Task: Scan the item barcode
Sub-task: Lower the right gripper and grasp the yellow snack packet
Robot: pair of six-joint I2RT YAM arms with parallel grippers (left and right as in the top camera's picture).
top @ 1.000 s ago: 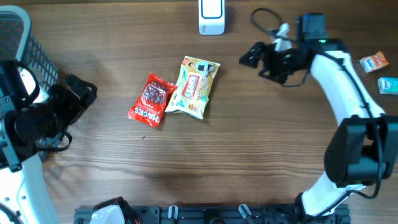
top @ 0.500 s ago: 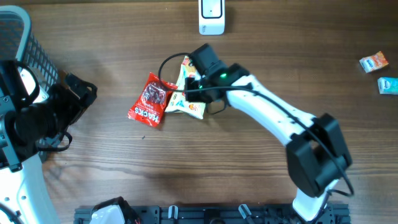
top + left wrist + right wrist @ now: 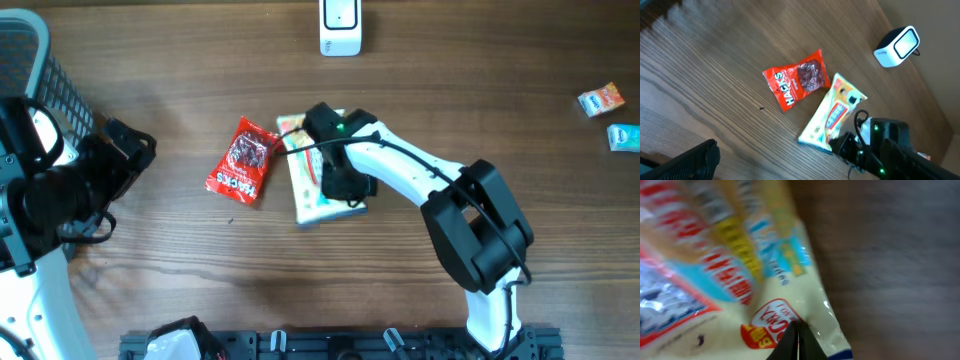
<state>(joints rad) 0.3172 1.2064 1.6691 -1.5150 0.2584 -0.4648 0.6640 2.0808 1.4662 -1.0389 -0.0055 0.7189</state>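
Right wrist view: right gripper (image 3: 798, 331) tips pressed together, pinching yellow snack bag (image 3: 755, 265) edge. Overhead: arm (image 3: 420, 175) hides that pinch; bag lies mid-surface (image 3: 450, 90). Left gripper (image 3: 122, 160) spread, near left edge.

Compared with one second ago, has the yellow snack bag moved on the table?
Yes. In the overhead view the yellow snack bag slid down, away from the white scanner, and turned; the red Hacks bag stayed put.
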